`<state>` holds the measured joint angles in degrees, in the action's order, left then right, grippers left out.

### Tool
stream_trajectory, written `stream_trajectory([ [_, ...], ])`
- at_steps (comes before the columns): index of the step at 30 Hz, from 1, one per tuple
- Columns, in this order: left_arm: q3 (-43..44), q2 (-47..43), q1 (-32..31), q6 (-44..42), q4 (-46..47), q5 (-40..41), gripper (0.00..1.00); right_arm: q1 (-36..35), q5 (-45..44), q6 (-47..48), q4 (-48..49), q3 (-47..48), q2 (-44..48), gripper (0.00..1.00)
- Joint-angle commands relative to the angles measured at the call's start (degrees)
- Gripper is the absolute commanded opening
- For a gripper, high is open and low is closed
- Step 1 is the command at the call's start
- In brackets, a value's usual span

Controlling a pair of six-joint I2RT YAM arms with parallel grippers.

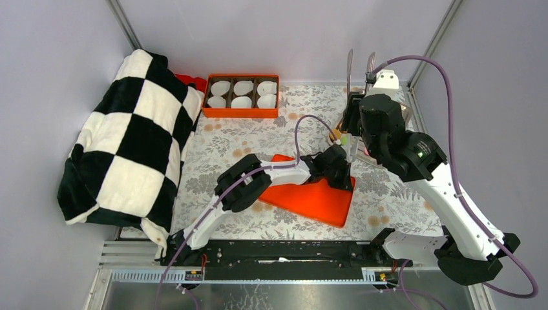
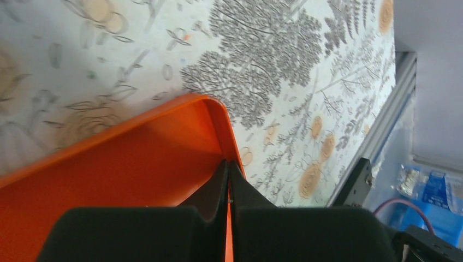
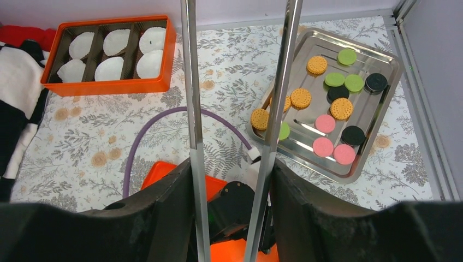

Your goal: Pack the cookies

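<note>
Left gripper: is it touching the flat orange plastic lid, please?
Touching: left wrist view shows the left gripper shut on the flat orange plastic lid at its rim.

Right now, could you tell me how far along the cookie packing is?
Done: nothing; the paper cups in the orange box are empty. In hand: the left gripper is shut on the orange lid; the right gripper holds metal tongs. Left: all visible cookies, on the metal tray.

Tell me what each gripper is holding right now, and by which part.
The left gripper is shut on the orange lid, pinching its raised rim just beside a rounded corner. The right gripper holds a pair of metal tongs by their arms.
</note>
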<state>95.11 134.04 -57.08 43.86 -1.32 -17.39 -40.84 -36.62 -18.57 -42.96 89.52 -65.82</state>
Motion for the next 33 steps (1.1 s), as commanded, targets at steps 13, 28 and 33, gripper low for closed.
stream_trajectory([
  [13, -16.1, -30.85, 6.85, -4.65, -5.58, 19.95, 0.03, -0.21, -1.83, 1.68, 11.68, -2.28, 0.94, 0.51],
  [28, 25.19, -1.81, 30.47, -8.39, -28.48, 46.81, 0.0, -0.25, 3.9, 0.71, 17.5, -10.42, -2.37, 0.51],
  [33, 30.3, 2.71, 33.37, -9.66, -26.63, 50.2, 0.0, -0.23, 5.68, 0.41, 19.14, -13.17, -3.52, 0.51],
])
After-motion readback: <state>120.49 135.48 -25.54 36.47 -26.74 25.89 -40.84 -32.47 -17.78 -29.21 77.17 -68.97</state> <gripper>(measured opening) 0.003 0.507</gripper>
